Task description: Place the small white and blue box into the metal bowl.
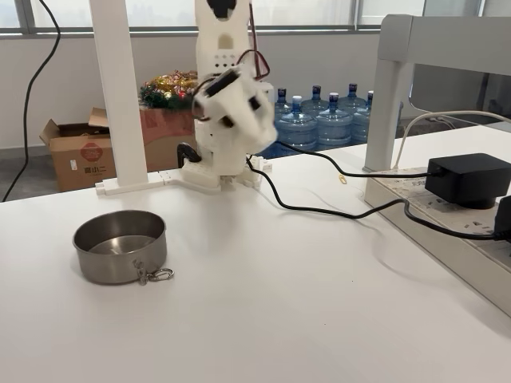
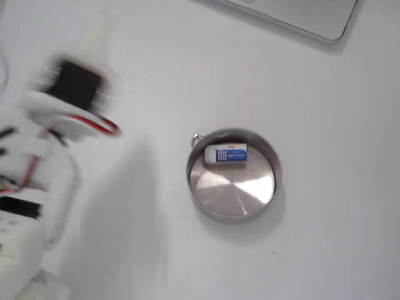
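Jaws blurred, state impossible to tell; gripper point(image 1: 233, 104) folded up by the arm's base at the far side of the table, well apart from the bowl point(image 1: 120, 246). Box point(image 2: 225, 154) lying flat inside the bowl point(image 2: 234, 215), against the wall nearest the clip ring point(image 2: 196, 138). Judged done: best to park clear without brushing the rim.

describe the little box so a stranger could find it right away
On the white table sits a round metal bowl. Seen from above, the box lies flat inside it, near the wall beside the rim's clip ring. It is the only thing in the bowl: small, white, with a blue printed panel.
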You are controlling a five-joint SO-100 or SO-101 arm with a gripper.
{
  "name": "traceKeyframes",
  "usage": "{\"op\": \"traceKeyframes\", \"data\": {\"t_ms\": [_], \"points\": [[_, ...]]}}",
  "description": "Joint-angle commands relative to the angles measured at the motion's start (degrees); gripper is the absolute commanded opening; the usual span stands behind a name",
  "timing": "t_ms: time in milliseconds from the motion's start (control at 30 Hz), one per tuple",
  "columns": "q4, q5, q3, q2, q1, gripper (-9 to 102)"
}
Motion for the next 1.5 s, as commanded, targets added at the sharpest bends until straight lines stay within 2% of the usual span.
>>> {"op": "traceKeyframes", "data": {"t_ms": [0, 100, 167, 233, 400, 467, 567, 667, 833, 1467], "points": [[-0.09, -24.96, 3.08, 2.02, -10.99, -5], [1.67, -37.97, 3.08, 1.32, -15.64, -5], [9.93, -41.04, 3.16, 7.91, -15.82, -5], [23.03, -39.9, 3.25, 17.49, -15.82, -5], [62.75, -30.41, 4.39, 43.51, -15.64, -5], [75.32, -27.69, 4.75, 50.63, -15.64, -5], [89.91, -25.75, 4.83, 59.15, -16.08, -5], [99.58, -25.58, 4.83, 65.21, -16.44, -5], [109.51, -25.75, 4.83, 70.4, -16.61, -5], [108.46, -25.75, 4.83, 70.49, -16.52, -5]]}}
